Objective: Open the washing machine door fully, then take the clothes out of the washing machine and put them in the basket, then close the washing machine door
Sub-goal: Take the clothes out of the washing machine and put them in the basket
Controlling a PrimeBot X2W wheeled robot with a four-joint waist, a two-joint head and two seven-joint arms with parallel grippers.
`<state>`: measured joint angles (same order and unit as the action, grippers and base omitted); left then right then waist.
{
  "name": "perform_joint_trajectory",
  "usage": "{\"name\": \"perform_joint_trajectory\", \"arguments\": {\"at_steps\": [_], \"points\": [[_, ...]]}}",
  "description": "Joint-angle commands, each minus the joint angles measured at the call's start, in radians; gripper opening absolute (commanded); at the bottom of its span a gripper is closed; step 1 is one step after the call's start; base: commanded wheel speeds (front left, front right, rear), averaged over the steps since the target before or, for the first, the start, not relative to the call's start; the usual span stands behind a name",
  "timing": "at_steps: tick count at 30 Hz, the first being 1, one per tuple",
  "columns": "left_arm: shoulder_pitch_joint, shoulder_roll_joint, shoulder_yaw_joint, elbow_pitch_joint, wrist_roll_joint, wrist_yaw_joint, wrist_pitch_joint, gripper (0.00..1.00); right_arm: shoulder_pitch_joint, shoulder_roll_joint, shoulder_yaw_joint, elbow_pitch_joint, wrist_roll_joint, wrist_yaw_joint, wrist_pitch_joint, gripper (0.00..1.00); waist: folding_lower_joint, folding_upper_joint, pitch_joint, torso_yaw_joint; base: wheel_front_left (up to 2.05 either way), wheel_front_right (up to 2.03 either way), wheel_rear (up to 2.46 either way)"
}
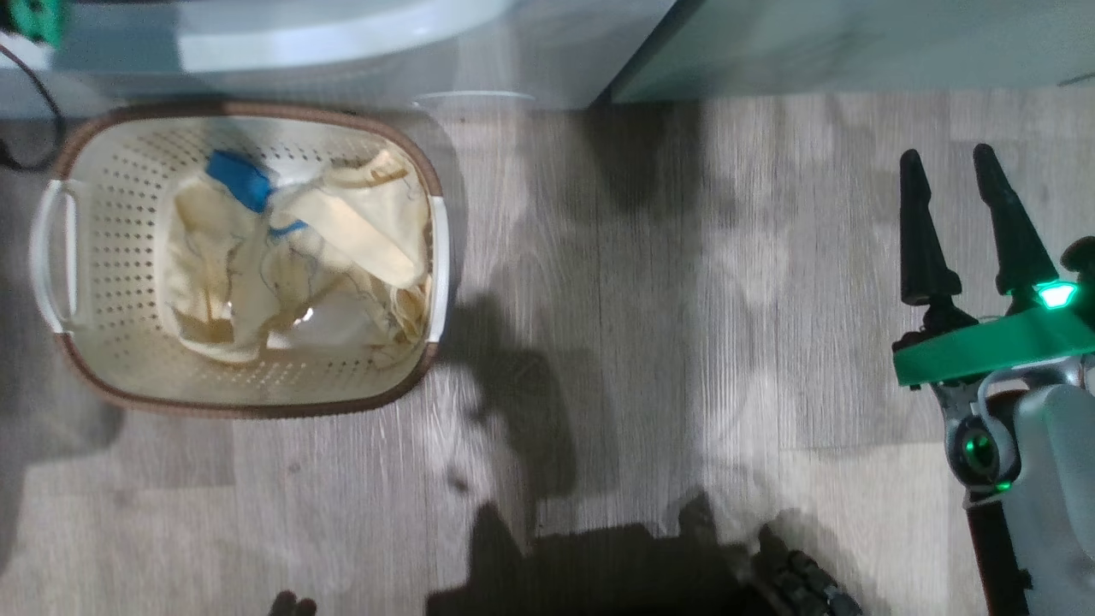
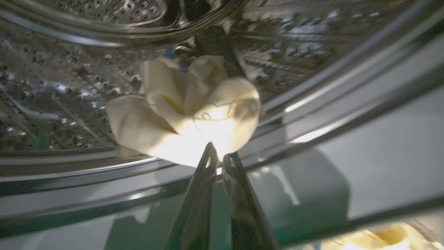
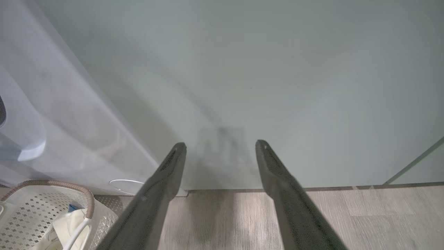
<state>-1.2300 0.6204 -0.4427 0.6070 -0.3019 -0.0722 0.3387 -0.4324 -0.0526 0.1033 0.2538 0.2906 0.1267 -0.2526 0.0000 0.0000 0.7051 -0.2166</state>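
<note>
Basket (image 1: 103,257) stands on the floor (image 1: 650,342), far left, just in front of the washer (image 1: 342,34). Inside it is a crumpled heap of cream clothes (image 1: 342,231), one with a blue patch at the far side. The basket's perforated walls are bare around the heap.

One cream garment (image 2: 173,121) is held in the drum (image 2: 69,86), bunched up near the front lip.

Left gripper (image 2: 218,157): inside the washer opening, jaws pinched almost together on the near edge of the garment.

Right gripper (image 1: 948,158): far right, above bare floor, well apart from the basket. Its jaws are wide with nothing between them, pointing at the green cabinet (image 3: 277,86).
</note>
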Motion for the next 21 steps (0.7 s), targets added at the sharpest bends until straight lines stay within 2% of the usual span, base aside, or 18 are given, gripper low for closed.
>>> {"name": "perform_joint_trajectory", "arguments": {"at_steps": [1,9,21], "points": [[0.023,0.039,0.05,-0.054,-0.031,-0.005,-0.016,0.0,0.043,0.002,0.009,-0.018,0.0,0.004,-0.009,1.0,0.0,0.0,-0.029,0.009,0.0,0.0,0.0],[0.211,0.026,0.103,-0.184,-0.154,0.002,-0.042,0.0,0.083,0.002,0.001,-0.004,-0.009,0.004,-0.009,1.0,0.0,0.0,-0.116,0.024,0.0,0.0,0.0],[0.615,-0.018,0.209,-0.469,-0.322,0.108,-0.118,0.0,0.163,0.0,-0.03,0.017,-0.03,0.004,-0.009,1.0,0.0,0.0,-0.254,0.063,0.0,0.0,0.0]]}}
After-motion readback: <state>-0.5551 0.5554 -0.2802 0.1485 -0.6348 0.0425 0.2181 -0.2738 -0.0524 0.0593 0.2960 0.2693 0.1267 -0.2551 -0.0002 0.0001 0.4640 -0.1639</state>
